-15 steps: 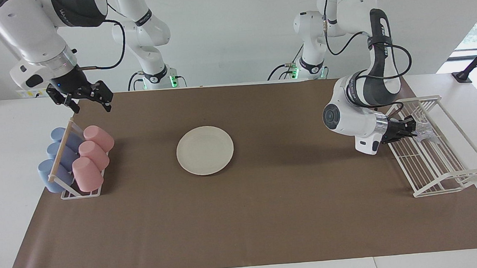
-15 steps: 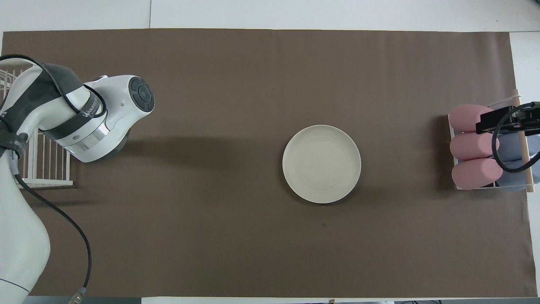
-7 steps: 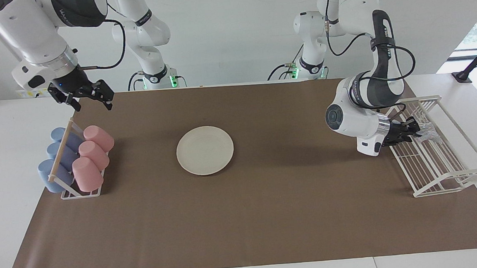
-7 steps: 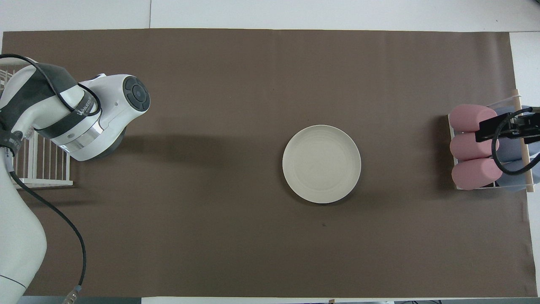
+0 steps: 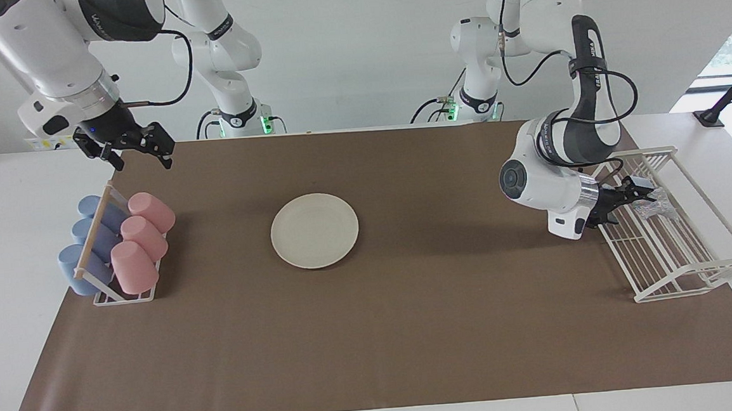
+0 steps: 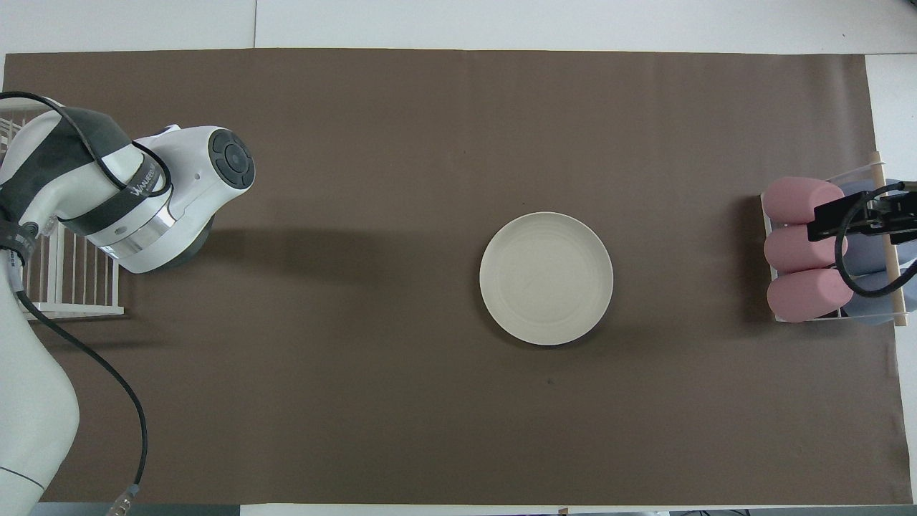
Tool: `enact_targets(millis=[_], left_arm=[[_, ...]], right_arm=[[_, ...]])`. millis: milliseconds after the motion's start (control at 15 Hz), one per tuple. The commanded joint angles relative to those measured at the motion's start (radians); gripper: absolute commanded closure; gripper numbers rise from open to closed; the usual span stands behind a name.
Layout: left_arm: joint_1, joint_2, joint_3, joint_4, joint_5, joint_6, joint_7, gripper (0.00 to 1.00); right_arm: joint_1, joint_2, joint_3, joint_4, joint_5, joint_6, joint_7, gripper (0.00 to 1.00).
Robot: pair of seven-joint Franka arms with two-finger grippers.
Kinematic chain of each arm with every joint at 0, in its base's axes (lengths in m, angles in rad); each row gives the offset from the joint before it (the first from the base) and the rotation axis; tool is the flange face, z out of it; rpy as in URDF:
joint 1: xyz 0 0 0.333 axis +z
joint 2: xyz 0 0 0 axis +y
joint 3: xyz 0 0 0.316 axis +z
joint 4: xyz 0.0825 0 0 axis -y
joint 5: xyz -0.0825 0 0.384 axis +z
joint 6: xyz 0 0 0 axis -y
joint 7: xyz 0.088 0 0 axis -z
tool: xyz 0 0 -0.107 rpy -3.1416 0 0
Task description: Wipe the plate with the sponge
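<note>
The cream-white plate (image 5: 315, 230) lies flat at the middle of the brown mat and also shows in the overhead view (image 6: 546, 278). The silvery sponge (image 5: 658, 204) lies in the white wire rack (image 5: 684, 262) at the left arm's end of the table. My left gripper (image 5: 644, 196) is low at the rack, fingers open, tips at the sponge's edge. In the overhead view the left arm's wrist hides the gripper and the sponge. My right gripper (image 5: 137, 157) is open and empty, up over the middle of the cup rack, and it waits; it also shows in the overhead view (image 6: 834, 213).
A cup rack (image 5: 114, 246) with pink and blue cups lying on their sides stands at the right arm's end of the table and also shows in the overhead view (image 6: 809, 258). The brown mat (image 5: 374, 345) covers most of the table.
The left arm's wrist has barely moved, with the gripper tips staying at the sponge. The right gripper has barely moved. The plate has not moved.
</note>
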State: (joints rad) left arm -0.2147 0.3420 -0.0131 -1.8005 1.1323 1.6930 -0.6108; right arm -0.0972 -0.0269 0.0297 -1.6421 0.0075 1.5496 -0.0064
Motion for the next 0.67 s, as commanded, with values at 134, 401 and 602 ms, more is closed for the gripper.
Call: enact_targets(millis=[134,401,602], left_arm=[[0.034,-0.064,-0.007,0.064,-0.165,0.019,0.167,0.00],[0.060,-0.135,0.002,0.150,-0.460,-0.003,0.295,0.00],[0.101,-0.220,0.002,0.152,-0.688,-0.004,0.301,0.00]], right_arm=[[-0.004,-0.001,0.007,0.008,-0.040,-0.017,0.002,0.00],[-0.004,-0.001,0.007,0.004,-0.038,-0.011,0.002,0.00],[-0.002,-0.002,0.007,0.004,-0.038,-0.014,0.002,0.00]])
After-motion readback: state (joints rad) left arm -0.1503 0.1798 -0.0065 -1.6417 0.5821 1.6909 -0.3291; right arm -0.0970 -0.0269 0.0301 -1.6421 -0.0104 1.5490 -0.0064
